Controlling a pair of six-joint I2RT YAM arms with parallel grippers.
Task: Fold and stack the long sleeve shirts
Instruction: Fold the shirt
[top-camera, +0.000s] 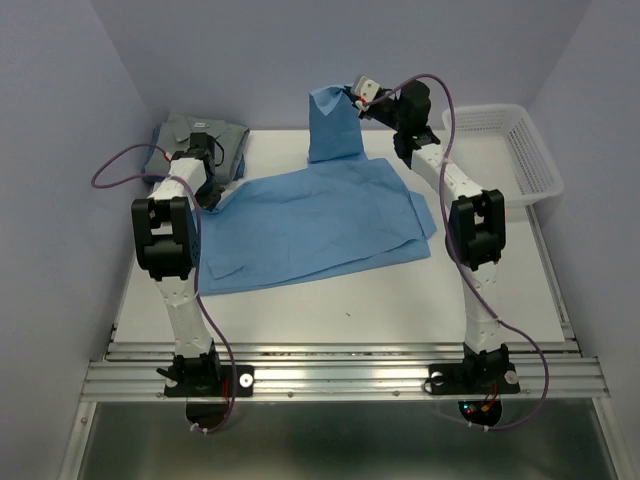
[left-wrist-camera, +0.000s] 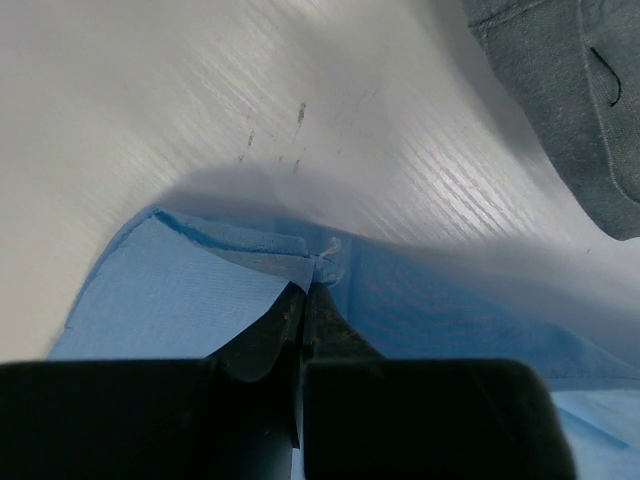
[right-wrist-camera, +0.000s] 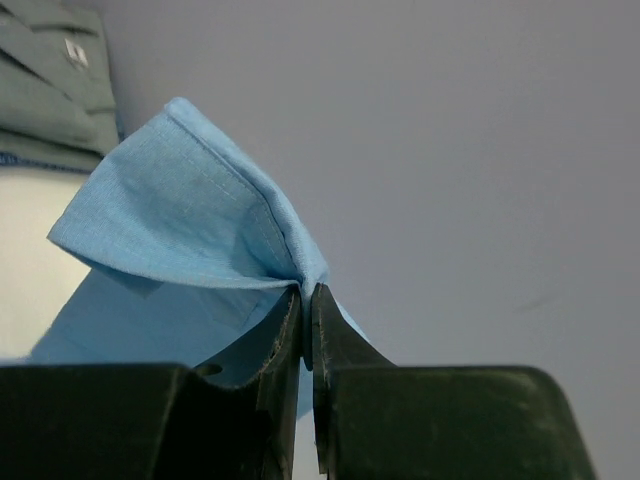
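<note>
Black left gripper (left-wrist-camera: 308, 292) pinching woven light blue shirt (top-camera: 310, 225) hem, right gripper (right-wrist-camera: 307, 296) clamping its lifted corner, folded grey shirt (top-camera: 180, 128)

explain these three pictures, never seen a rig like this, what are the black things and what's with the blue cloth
These are two robot arms bolted at the near edge of a white table. The wide picture looks down from above and behind them. The other two come from a small camera on each wrist, so the black shapes at the bottom are that arm's own fingers. A light blue shirt lies spread on the table. The left pincer is shut on its left edge, low by the table. The right pincer is shut on another part and holds it lifted in the air. A folded grey shirt sits at the far left corner, and a white mesh basket stands on the right.
</note>
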